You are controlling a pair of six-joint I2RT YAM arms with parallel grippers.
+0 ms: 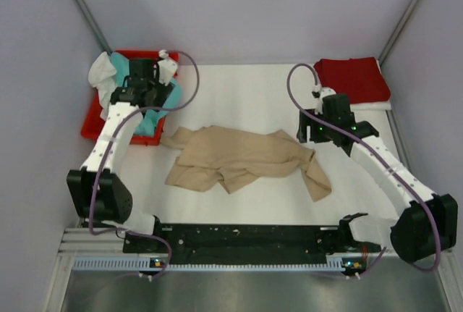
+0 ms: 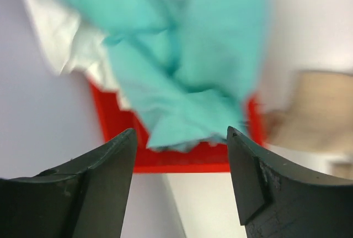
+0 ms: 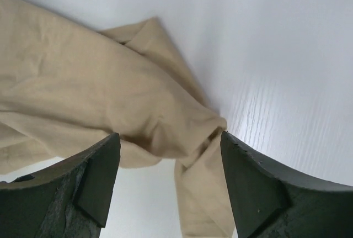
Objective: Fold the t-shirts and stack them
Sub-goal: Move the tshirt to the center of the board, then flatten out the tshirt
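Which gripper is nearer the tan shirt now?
Right. The right gripper hangs open above the tan shirt; the left gripper is over the teal shirt in the red tray.

A bright red tray (image 1: 92, 122) sits at the far left edge of the white worktop (image 1: 246, 91). Pale walls (image 1: 239, 8) stand behind it

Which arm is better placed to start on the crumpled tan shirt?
Right: the right gripper, open, hangs over the tan shirt; the left gripper is over the teal shirt in the red tray.
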